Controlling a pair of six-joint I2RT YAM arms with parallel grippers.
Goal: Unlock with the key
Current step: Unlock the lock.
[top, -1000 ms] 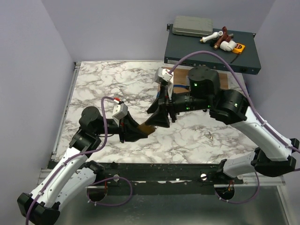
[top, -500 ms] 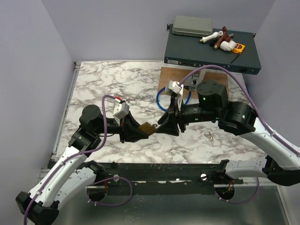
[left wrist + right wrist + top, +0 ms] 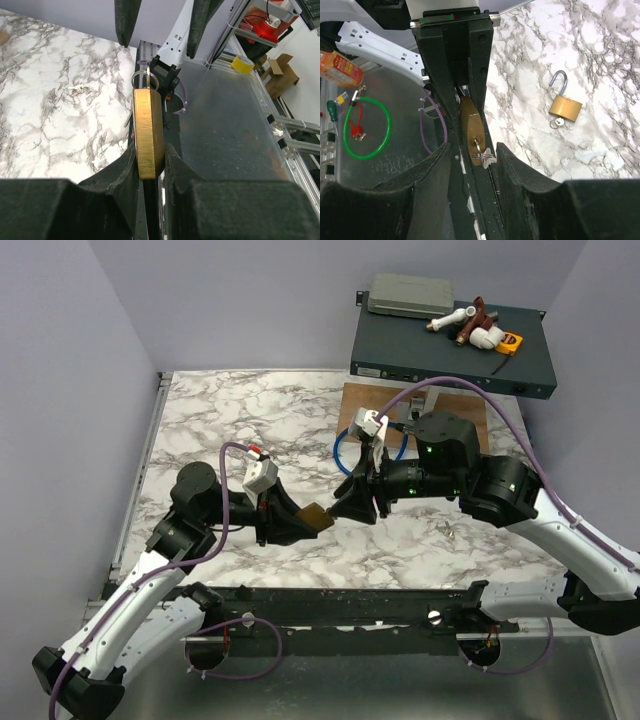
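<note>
Marbled desk point(image 3: 220, 410) under both arms; left tool point(image 3: 150, 157) clenched on a brass padlock point(image 3: 146, 120), seen edge-on; the key point(image 3: 483, 156) sits in that padlock's keyhole, between the parted fingers of the right tool point(image 3: 473, 148), which stands released; a second padlock point(image 3: 565, 107) lies on the desk, shackle open.

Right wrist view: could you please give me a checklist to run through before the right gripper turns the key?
1. Padlock clamped by left gripper: ok.
2. Key seated in the keyhole: ok.
3. Key head lies within the right gripper: ok.
4. Right jaws closed on the key: not ok, gaps either side.
5. Shackle locked: cannot tell, seen edge-on.
</note>
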